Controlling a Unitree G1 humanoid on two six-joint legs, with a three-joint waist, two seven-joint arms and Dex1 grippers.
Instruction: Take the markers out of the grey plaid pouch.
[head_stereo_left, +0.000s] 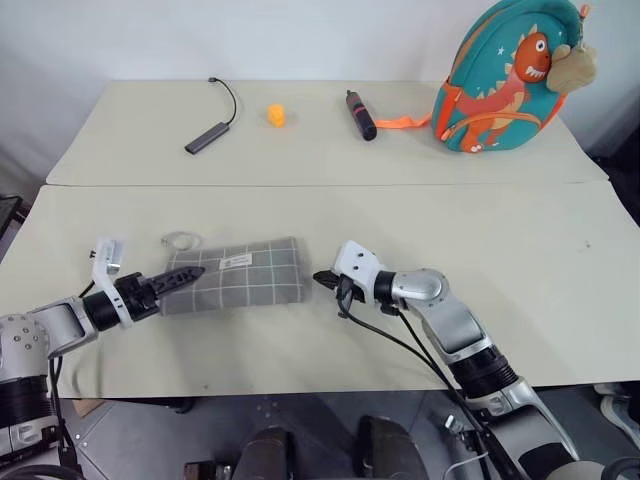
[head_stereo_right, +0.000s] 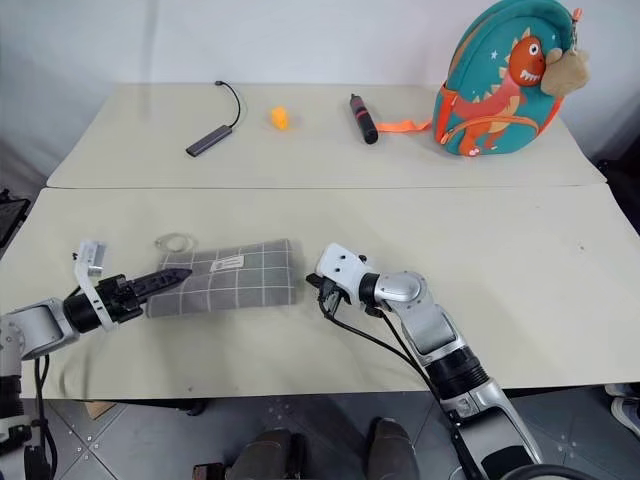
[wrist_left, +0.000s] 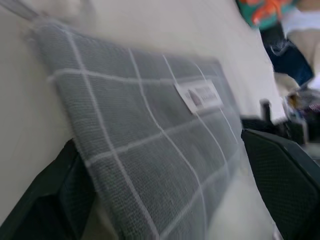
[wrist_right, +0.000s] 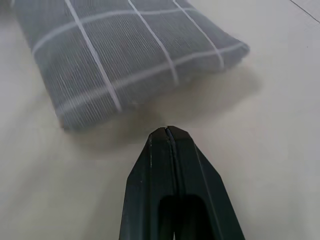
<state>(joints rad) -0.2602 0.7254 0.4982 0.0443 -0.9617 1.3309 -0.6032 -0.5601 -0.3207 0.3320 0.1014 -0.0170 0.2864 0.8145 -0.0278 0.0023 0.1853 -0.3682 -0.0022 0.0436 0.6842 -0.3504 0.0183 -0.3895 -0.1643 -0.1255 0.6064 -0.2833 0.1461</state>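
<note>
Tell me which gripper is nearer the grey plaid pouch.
Left. The left gripper is open astride the grey plaid pouch at its left end, one finger lying over the fabric. The right gripper is shut, just off the pouch's right end, a small gap between.

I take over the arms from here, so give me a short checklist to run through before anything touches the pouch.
1. Left gripper open, fingers either side of the grey plaid pouch: ok.
2. Right gripper shut, just short of the pouch's other end, not touching: ok.
3. Pouch lying flat on the table: ok.
4. Zipper open: cannot tell.
5. Ring pull reachable at the pouch's left end: ok.
6. Markers visible: not ok.
</note>
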